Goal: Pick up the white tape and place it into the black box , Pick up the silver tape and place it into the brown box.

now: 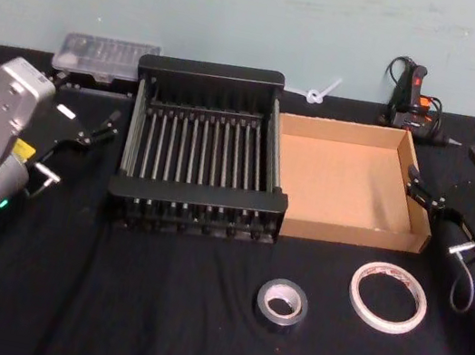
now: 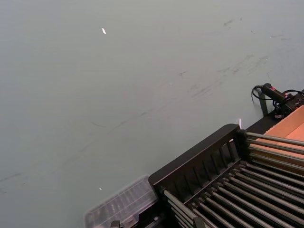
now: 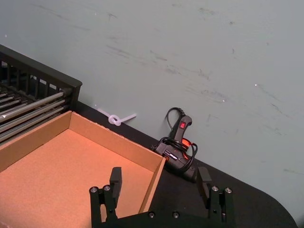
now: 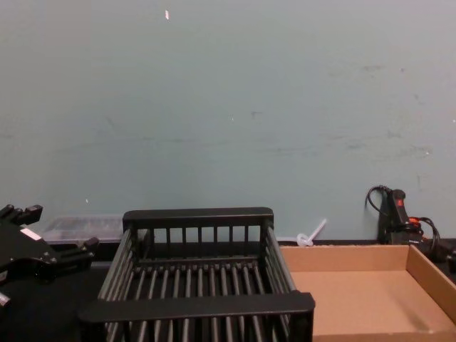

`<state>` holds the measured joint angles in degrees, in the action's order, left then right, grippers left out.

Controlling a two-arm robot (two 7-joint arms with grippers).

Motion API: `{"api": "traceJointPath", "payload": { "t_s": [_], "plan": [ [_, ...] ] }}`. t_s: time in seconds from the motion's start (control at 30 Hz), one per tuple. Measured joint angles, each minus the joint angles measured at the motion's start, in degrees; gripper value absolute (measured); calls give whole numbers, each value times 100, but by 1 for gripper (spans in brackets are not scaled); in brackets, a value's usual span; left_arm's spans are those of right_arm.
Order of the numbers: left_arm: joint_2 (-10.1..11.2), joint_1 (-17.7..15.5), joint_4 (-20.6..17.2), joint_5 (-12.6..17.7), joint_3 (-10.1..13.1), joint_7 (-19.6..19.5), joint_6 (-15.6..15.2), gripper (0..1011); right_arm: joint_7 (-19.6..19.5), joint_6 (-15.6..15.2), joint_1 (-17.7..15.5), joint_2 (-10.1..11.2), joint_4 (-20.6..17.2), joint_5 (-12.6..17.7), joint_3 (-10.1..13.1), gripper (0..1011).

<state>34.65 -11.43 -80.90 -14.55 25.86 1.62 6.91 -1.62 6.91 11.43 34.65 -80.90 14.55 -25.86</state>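
Both rolls lie flat nearer the spread, empty right gripper point(image 1: 437, 196), the wide white tape ring point(image 1: 388, 297) below it, the small grey-silver roll point(image 1: 281, 301) further leftward.

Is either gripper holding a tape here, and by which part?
Nothing is held. The white tape and silver tape lie on the table; the left gripper and right gripper are open and empty.

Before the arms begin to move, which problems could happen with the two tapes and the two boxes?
1. The white tape and the silver tape lie close together, so a gripper reaching for one might nudge the other.
2. The black box touches the brown box, so a drop near their shared edge might land in the wrong one.
3. The black box has barred sides, which might catch the thin white tape.
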Motion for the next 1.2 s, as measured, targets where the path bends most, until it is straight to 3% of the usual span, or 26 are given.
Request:
{"api": "traceJointPath", "payload": {
  "t_s": [0.47, 0.67, 0.87, 1.2],
  "plan": [
    [0, 0, 0, 0, 0, 0, 0, 1001, 0, 0, 0, -1, 0, 0, 0, 1002],
    [0, 0, 0, 0, 0, 0, 0, 1001, 115, -99, -69, -4, -102, 44, 110, 1002],
    [0, 0, 0, 0, 0, 0, 0, 1001, 298, -270, -223, 100, -396, 176, 286, 1002],
    [0, 0, 0, 0, 0, 0, 0, 1001, 726, -807, -640, 392, -1079, 629, 665, 1002]
  ]
}}
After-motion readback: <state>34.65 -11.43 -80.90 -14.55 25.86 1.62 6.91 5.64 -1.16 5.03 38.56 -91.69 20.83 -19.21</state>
